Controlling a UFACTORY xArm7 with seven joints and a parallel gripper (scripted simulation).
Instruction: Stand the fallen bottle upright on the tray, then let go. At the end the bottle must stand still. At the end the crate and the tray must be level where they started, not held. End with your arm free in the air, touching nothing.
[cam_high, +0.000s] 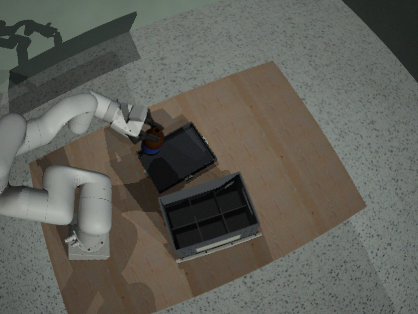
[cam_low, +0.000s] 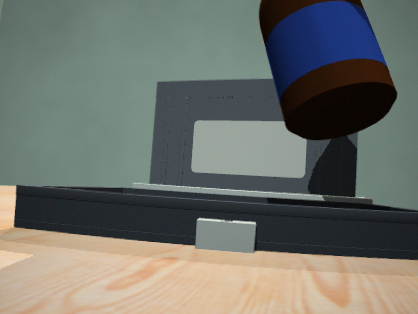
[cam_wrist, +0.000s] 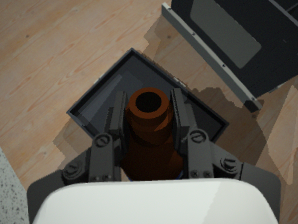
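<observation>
The brown bottle with a blue band hangs in the air, mouth up and base down, leaning moderately in the exterior view. Its base is above the tray's wall there. My gripper is shut on the bottle around its neck. The dark tray lies level on the table, under and beside the bottle. The grey crate stands level beside the tray. The fingertips are out of the exterior view.
The wooden table top bears the tray and the crate. The crate has several compartments and stands close to the tray's long side. The arm's base stands at the left of the table in the top view.
</observation>
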